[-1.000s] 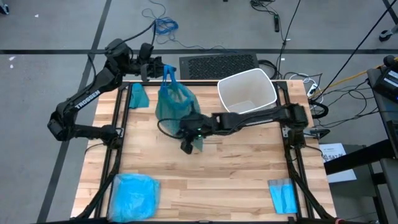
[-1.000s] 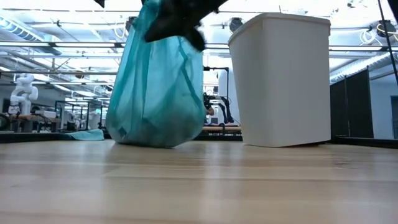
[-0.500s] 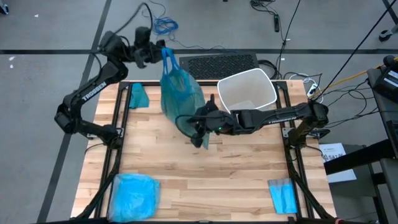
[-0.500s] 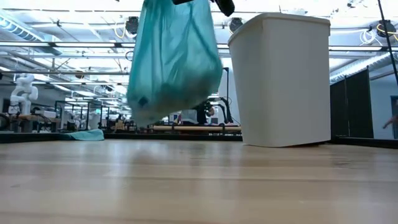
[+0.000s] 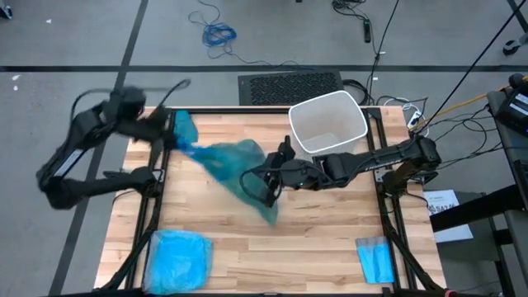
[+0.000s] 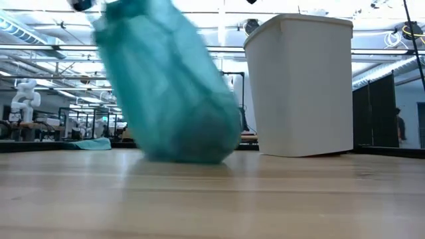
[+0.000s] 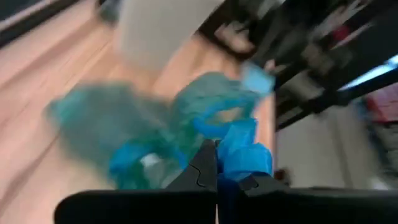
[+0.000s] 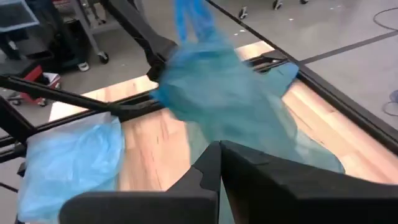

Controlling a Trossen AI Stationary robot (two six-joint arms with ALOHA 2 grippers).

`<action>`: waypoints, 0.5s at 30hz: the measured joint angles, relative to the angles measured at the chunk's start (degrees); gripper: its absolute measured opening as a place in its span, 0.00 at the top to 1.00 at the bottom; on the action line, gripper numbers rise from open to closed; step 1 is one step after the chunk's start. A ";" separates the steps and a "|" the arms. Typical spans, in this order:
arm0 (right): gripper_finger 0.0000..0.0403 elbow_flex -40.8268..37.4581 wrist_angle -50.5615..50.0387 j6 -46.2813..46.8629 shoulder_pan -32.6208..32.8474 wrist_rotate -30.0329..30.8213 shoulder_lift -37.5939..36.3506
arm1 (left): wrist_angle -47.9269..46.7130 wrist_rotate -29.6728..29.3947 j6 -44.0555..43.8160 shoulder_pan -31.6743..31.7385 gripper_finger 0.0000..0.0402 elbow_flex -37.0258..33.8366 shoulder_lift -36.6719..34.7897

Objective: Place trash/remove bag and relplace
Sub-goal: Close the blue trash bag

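The left gripper (image 7: 217,163) is clamped on the bag's (image 5: 235,165) tied neck, slinging it out between both grippers, likely to clear it from the bin (image 5: 327,121). The right gripper (image 5: 268,183), closed, pinches the bag's lower end.

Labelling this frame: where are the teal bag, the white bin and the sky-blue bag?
teal bag (image 5: 235,165), high view, bag's middle.
white bin (image 5: 360,125), high view, right rim.
sky-blue bag (image 5: 177,260), high view, its middle.
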 joint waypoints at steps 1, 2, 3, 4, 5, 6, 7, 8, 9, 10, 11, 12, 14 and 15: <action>1.00 -0.52 0.77 -0.08 -0.24 -0.90 0.06 | -1.85 -2.35 -0.23 -0.10 1.00 -2.00 -2.02; 1.00 -1.16 1.55 -0.08 -0.73 -2.44 0.06 | -2.73 -4.89 -1.48 -0.17 1.00 -4.35 -4.21; 1.00 -1.88 2.62 -0.05 -1.35 -4.76 0.06 | -3.43 -6.60 -3.30 -0.26 1.00 -6.98 -6.25; 1.00 -2.88 3.90 0.40 -2.19 -8.17 0.06 | -3.59 -7.81 -5.50 -0.26 1.00 -9.98 -8.22; 1.00 -4.15 5.45 1.16 -3.07 -11.69 0.16 | -3.21 -8.04 -7.87 -0.26 1.00 -12.93 -10.13; 1.00 -5.59 7.47 2.26 -3.96 -15.25 0.41 | -3.16 -8.14 -10.37 -0.26 1.00 -15.86 -12.32; 1.00 -7.17 9.72 3.43 -4.95 -19.12 0.73 | -2.97 -8.08 -12.73 -0.32 1.00 -18.67 -14.72; 1.00 -8.81 12.05 4.82 -5.90 -22.90 1.16 | -2.41 -7.80 -14.98 -0.32 1.00 -21.36 -17.00; 1.00 -10.35 14.70 6.41 -6.88 -26.87 1.83 | -2.04 -7.21 -17.14 -0.36 1.00 -23.64 -19.09; 1.00 -11.59 17.56 8.11 -7.76 -30.07 2.57 | -1.51 -6.45 -19.01 -0.37 1.00 -25.68 -20.92; 1.00 -12.70 19.68 9.54 -8.43 -32.58 3.24 | -1.04 -5.75 -20.76 -0.37 1.00 -27.39 -22.63; 1.00 -13.37 20.39 10.62 -8.96 -34.03 3.98 | 0.38 -5.52 -22.34 -0.38 1.00 -28.58 -24.27; 1.00 -13.54 20.71 11.58 -9.54 -34.30 5.88 | 5.71 -5.58 -25.07 -0.37 1.00 -29.90 -26.36; 1.00 -13.58 20.65 11.63 -9.70 -34.44 6.81 | 8.53 -5.56 -26.68 -0.37 1.00 -30.49 -27.04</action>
